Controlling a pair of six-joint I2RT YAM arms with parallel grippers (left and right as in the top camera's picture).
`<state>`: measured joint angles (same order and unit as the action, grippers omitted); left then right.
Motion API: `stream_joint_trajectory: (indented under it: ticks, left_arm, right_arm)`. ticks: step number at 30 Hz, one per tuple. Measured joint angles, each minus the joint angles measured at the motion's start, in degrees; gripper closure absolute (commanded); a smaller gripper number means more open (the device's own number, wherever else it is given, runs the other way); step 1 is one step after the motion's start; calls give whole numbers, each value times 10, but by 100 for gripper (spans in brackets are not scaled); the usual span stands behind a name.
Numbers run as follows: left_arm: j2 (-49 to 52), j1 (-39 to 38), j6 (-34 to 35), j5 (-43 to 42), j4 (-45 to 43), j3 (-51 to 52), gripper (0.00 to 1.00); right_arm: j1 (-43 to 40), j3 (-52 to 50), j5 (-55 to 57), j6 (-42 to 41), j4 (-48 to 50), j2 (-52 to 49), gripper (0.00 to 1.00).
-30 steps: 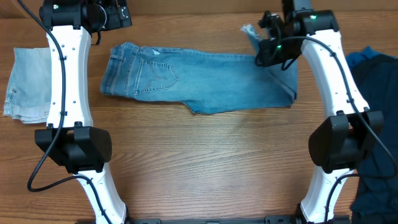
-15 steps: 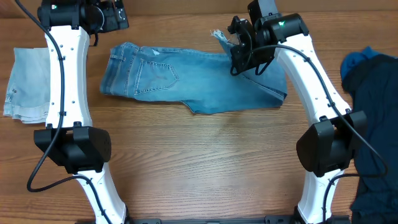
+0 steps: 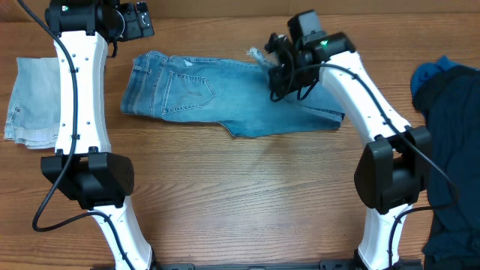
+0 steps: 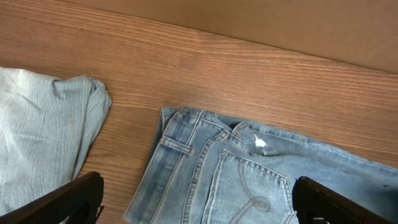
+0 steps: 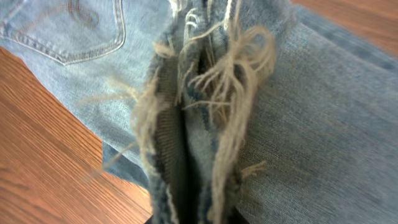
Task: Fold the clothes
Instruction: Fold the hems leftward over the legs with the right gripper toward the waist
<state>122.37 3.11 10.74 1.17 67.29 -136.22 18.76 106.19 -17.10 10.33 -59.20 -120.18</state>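
Observation:
The faded light-blue jeans (image 3: 225,94) lie across the far side of the table, waist and back pockets at the left. My right gripper (image 3: 276,69) is shut on the frayed leg hem (image 5: 205,81) and holds it lifted over the legs, so the right end is doubled back. My left gripper (image 3: 139,19) is open and empty, hovering above the waistband (image 4: 205,124); its fingertips show at the bottom corners of the left wrist view. A paler washed-denim piece (image 3: 34,101) lies folded at the far left and also shows in the left wrist view (image 4: 37,143).
A pile of dark blue cloth (image 3: 450,135) sits at the right edge of the table. Bare wooden tabletop (image 3: 247,195) lies in front of the jeans. Both arm bases stand at the near edge.
My right gripper has carried the frayed hem leftward from the far right end over the legs, shortening the jeans' spread. The left arm has not moved.

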Motion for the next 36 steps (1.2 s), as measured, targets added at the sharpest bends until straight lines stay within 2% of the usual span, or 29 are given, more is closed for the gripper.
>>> stream_joint_trajectory:
  ticks: [6, 8, 9, 12, 14, 16, 20, 26, 36]
  left_arm:
    - [0, 0, 0, 0, 0, 0, 0]
    - [0, 0, 0, 0, 0, 0, 0]
    - [0, 0, 0, 0, 0, 0, 0]
    - [0, 0, 0, 0, 0, 0, 0]
    - [0, 0, 0, 0, 0, 0, 0]
    - [0, 0, 0, 0, 0, 0, 0]
    - [0, 0, 0, 0, 6, 0, 0]
    - [0, 0, 0, -3, 18, 0, 0]
    - [0, 0, 1, -31, 37, 16, 0]
  right_arm:
    - [36, -65, 0, -16, 90, -1, 88]
    - [38, -74, 0, -29, 106, -1, 65]
    - [38, -78, -1, -36, 111, -1, 57]
    - [38, -80, -5, -42, 118, -1, 56]
    - [38, -80, -5, -44, 125, -1, 49]
    - [38, -80, -5, -49, 132, -1, 48]
    - [36, -78, -5, -59, 136, -1, 56]
    - [34, -68, 32, -59, 121, -1, 55]
    - [54, -68, 38, -103, 188, -35, 55]
